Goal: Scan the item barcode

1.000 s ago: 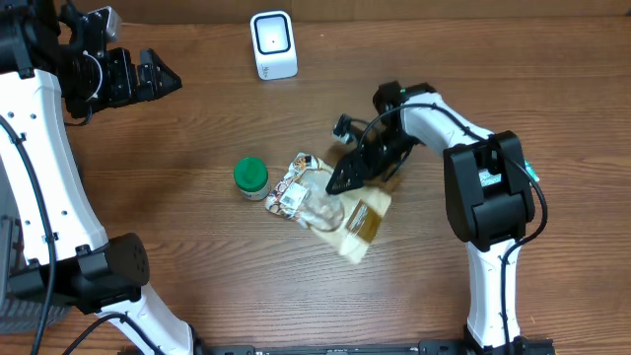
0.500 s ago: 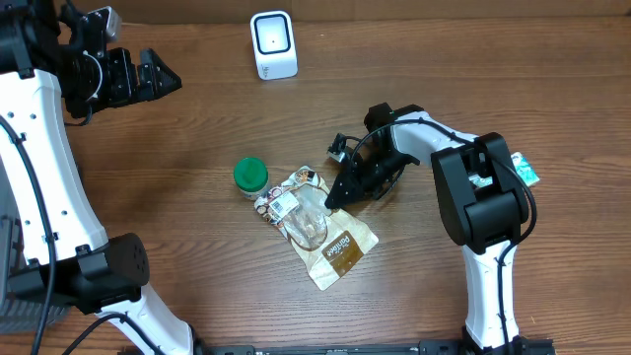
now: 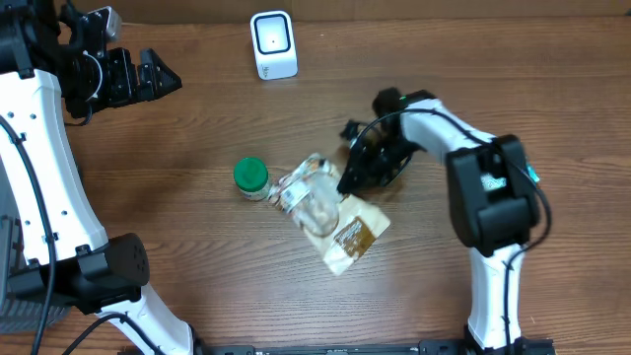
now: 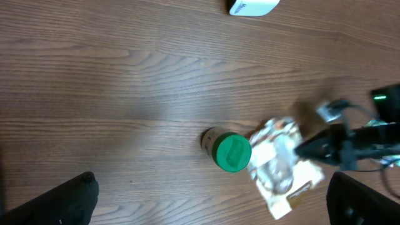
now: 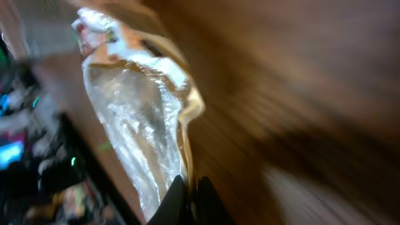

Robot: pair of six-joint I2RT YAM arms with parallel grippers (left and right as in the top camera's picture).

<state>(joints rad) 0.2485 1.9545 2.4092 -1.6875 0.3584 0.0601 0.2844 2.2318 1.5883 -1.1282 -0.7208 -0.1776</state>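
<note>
The item is a clear and tan snack pouch (image 3: 330, 212) with a printed label, lying mid-table. My right gripper (image 3: 347, 185) is shut on its upper right edge. In the right wrist view the crinkled clear film (image 5: 137, 106) runs up from the closed right gripper (image 5: 192, 187), whose two fingers pinch the pouch edge. The white barcode scanner (image 3: 273, 44) stands at the back of the table. My left gripper (image 3: 163, 79) hangs open high at the far left, well away from the pouch (image 4: 281, 162); its fingers (image 4: 69, 200) frame the left wrist view with nothing between them.
A small jar with a green lid (image 3: 250, 177) stands just left of the pouch, also seen beside it as the jar (image 4: 231, 151) from the left wrist. A teal and white packet (image 3: 532, 176) peeks out from under the right arm's elbow. The scanner (image 4: 253, 6) shows at the top edge.
My right gripper has gone from open to shut on the pouch edge. The pouch has been dragged and turned on the table. The left arm has stayed still.
</note>
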